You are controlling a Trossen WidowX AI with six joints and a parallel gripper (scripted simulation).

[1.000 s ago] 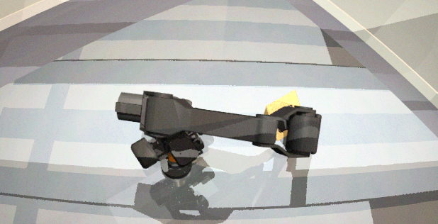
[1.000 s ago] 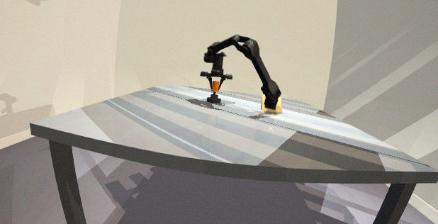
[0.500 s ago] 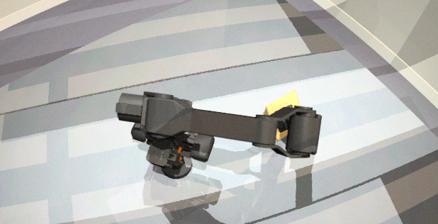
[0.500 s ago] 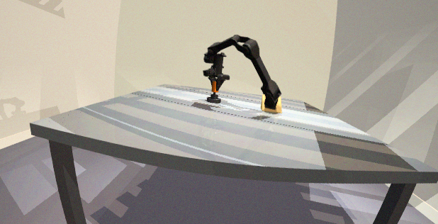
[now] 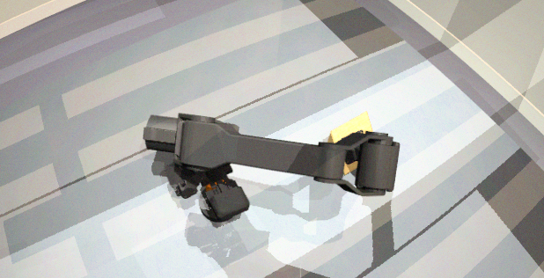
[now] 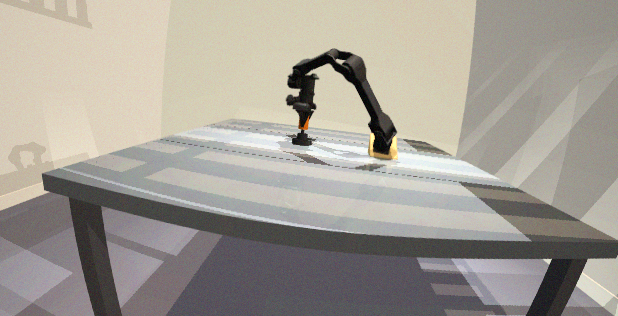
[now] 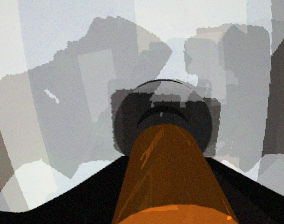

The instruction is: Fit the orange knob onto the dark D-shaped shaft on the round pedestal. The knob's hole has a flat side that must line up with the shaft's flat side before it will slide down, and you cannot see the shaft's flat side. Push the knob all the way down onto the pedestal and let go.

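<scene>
The orange knob is upright in my gripper, which is shut on it and points down. A small orange part of the knob shows in the top view among the dark gripper parts. The round dark pedestal stands on the table directly below. In the exterior view a short piece of the dark shaft shows between the knob's lower end and the pedestal, so the knob is above the pedestal. Whether the shaft's tip is inside the hole is hidden. The flat sides are not visible.
The arm's yellow base block stands on the table, to the right of the pedestal in the top and exterior views. The arm arches from it over to the pedestal. Shadows and striped patterns cover the tabletop.
</scene>
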